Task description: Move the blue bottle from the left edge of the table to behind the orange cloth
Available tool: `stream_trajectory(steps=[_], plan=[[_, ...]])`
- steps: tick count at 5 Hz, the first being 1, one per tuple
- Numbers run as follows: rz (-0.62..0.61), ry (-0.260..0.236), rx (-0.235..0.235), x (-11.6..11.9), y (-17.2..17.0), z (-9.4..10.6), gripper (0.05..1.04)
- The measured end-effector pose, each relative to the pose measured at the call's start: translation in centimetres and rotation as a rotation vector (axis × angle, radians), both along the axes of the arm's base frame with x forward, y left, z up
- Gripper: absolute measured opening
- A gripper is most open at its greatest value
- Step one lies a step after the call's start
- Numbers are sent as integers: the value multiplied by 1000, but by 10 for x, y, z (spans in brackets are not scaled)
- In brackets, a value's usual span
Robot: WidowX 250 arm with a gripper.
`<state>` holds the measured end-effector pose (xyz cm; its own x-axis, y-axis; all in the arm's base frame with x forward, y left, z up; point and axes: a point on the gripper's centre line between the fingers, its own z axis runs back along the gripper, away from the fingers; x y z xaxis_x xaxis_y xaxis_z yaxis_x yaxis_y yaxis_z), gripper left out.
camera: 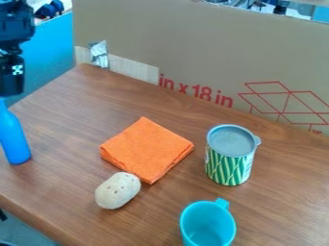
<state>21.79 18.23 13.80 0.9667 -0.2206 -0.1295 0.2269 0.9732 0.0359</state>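
So from where I'm standing, the robot's black hand [9,94] is over at the far left, hanging above the edge of the wooden tabletop [70,125], and the top of a blue bottle [15,142] is right at its lower end. Honestly can't tell if it's clenched on the bottle, just touching it, or released, or how far open it is. The bottle's top leans left compared to its base. As for containers, there's a green and white patterned can [229,166] standing upright on the right, grey lid [232,140] on, so no clue what's inside. Nearer to me is a teal cup [207,228], mouth up, handle towards the can, and what I can see inside is just plain teal wall. Between bottle and can there's a folded orange cloth [147,150], with a pale, potato-like lump [118,190] with dark specks right by its near corner. Big sheet of cardboard [206,48] standing behind it all, red print on it.
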Motion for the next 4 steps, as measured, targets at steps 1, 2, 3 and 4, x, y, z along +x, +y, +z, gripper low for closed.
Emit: stream_trajectory(steps=[1, 2, 3, 4], plan=[[-12, -9, -13, -2, 1, -4, 1001], [-62, 4, -70, -1, -3, -19, 1001], [-109, -34, -124, 0, -5, -20, 1001], [-102, -27, -133, -1, -1, -26, 943]])
